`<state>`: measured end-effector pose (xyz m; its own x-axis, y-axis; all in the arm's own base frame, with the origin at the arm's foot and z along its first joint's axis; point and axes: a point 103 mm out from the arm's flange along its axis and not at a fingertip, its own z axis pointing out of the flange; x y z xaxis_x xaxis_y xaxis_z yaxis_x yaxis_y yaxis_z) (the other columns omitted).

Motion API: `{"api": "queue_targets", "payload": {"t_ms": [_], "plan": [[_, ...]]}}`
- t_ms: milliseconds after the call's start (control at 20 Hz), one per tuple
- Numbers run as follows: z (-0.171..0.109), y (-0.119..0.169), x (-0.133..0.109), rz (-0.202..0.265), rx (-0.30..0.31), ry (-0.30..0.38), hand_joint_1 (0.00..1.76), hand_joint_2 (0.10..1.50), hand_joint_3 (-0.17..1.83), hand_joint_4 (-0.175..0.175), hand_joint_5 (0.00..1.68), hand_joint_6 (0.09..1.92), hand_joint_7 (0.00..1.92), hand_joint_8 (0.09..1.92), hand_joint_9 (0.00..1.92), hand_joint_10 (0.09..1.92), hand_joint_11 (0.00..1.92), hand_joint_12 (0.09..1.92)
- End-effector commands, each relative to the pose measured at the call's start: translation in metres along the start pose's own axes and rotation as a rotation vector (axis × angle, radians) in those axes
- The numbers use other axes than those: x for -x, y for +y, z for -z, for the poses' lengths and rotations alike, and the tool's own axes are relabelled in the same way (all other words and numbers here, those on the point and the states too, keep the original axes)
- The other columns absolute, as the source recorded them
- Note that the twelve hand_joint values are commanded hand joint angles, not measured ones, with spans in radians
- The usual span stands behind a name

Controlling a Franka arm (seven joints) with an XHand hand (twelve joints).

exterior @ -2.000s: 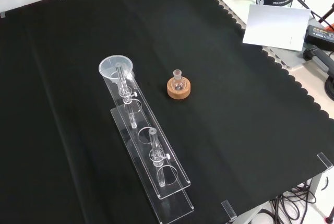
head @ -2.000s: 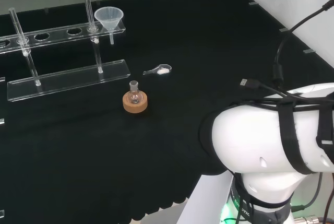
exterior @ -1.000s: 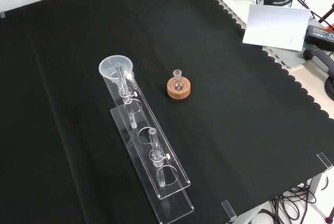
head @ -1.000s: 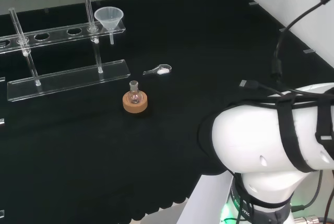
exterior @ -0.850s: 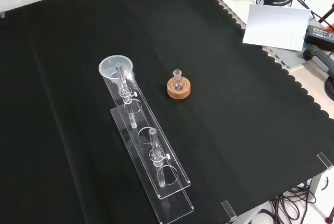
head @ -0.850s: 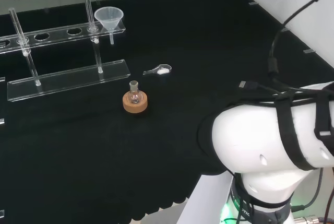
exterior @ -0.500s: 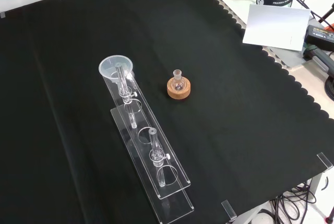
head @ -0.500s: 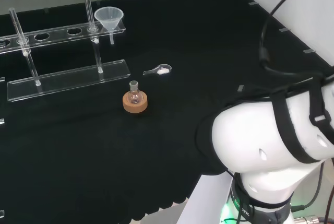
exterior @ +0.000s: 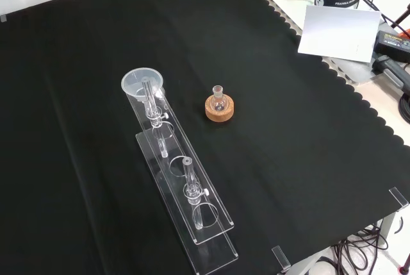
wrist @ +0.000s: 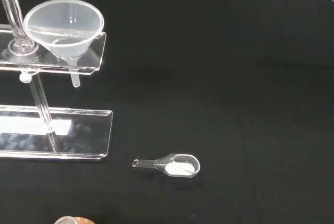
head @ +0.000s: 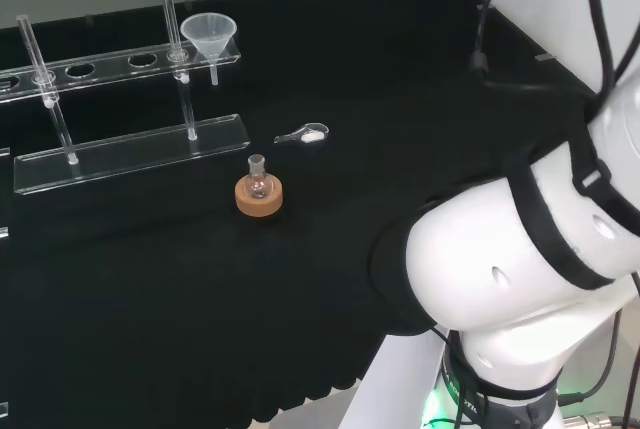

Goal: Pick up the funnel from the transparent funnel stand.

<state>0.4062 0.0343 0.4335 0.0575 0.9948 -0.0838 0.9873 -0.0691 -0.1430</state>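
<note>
Wrist view: clear plastic funnel [wrist: 63, 25] sits in the transparent stand [wrist: 57, 67]; I cannot tell my fingers' state; grasp not begun.

Funnel [head: 209, 35] sits in the stand's [head: 120, 64] right end; small flask [head: 258, 180] on cork ring [head: 259, 196].

The arm's [head: 520, 259] large white links, wrapped with black straps and cables, are seen at the lower right and right edge of the head view.
</note>
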Motion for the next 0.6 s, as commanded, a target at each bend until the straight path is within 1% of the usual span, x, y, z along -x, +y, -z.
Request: {"api": "queue_targets", "payload": {"t_ms": [50,250,450,600], "plan": [[-0.014,0.06,-0.019,0.086,-0.046,-0.059,0.29,1.01,0.28,0.024,0.18,0.09,0.06,0.34,0.15,0.68,0.0,1.38],[-0.022,0.085,-0.033,0.086,-0.096,-0.074,0.4,0.93,0.28,0.022,0.19,0.09,0.03,0.44,0.16,0.7,0.0,1.4],[-0.027,0.104,-0.052,0.099,-0.124,-0.081,0.43,0.9,0.29,0.019,0.17,0.09,0.0,0.49,0.17,0.71,0.0,1.42],[-0.034,0.114,-0.057,0.103,-0.143,-0.072,0.44,0.88,0.29,0.014,0.16,0.09,0.0,0.51,0.17,0.72,0.02,1.44]]}}
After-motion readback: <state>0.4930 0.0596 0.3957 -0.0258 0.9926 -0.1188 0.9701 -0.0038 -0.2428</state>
